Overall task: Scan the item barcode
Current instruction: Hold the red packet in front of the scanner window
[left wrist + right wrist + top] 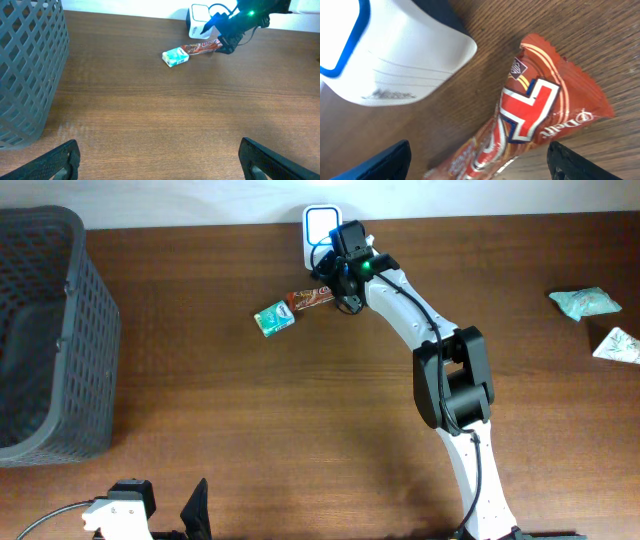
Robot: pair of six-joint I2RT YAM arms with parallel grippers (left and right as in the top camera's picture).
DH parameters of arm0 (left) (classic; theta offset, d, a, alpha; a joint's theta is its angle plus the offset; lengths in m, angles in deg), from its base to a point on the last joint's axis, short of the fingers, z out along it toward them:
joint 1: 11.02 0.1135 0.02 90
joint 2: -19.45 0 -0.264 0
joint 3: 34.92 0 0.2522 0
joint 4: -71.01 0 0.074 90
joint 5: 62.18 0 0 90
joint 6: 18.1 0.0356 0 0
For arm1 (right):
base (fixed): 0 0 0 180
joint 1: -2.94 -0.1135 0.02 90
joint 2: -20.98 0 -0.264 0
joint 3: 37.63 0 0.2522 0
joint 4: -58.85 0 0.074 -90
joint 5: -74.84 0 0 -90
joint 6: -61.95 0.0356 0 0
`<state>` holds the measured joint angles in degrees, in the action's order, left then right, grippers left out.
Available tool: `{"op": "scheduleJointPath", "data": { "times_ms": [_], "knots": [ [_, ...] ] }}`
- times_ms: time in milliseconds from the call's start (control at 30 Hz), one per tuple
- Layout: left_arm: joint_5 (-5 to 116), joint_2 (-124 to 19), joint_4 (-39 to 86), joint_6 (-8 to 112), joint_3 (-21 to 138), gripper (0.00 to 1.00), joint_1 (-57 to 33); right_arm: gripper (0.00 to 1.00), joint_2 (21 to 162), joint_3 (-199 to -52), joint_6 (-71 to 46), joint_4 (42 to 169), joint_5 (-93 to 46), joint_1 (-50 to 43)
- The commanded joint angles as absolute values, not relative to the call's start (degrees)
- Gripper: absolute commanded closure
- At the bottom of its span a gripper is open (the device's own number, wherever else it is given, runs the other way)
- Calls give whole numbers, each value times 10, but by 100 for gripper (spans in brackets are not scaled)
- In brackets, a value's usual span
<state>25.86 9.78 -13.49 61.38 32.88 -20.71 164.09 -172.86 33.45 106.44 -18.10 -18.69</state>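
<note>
While the right gripper (480,162) gapes empty, the snack bar (530,115) lies between its jaws

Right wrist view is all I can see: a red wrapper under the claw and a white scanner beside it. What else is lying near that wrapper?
Observer: A small teal box lies just off the left end of the wrapper, farther from the scanner.
Operator: Is the other arm in the way?
Observer: No. The left claw hangs open and empty at the near edge of the table.
Operator: Any more items to scan?
Observer: Two pale packets lie at the far right.
</note>
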Motion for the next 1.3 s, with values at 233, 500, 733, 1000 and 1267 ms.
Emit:
{"op": "scheduleJointPath", "data": {
  "times_ms": [233,500,733,1000,1267],
  "knots": [
    [254,102,-134,612,328,1,-206,29,1685,-1728,374,1047,-168,-223],
    [254,102,-134,612,328,1,-206,90,1690,-1728,359,1062,-164,-220],
    [254,102,-134,612,328,1,-206,96,1670,-1731,327,1116,-164,-195],
    [254,102,-134,612,328,1,-206,96,1578,-1731,224,1118,-136,-175],
    [254,102,-134,612,328,1,-206,96,1544,-1731,-64,1000,-123,-198]
  ]
}}
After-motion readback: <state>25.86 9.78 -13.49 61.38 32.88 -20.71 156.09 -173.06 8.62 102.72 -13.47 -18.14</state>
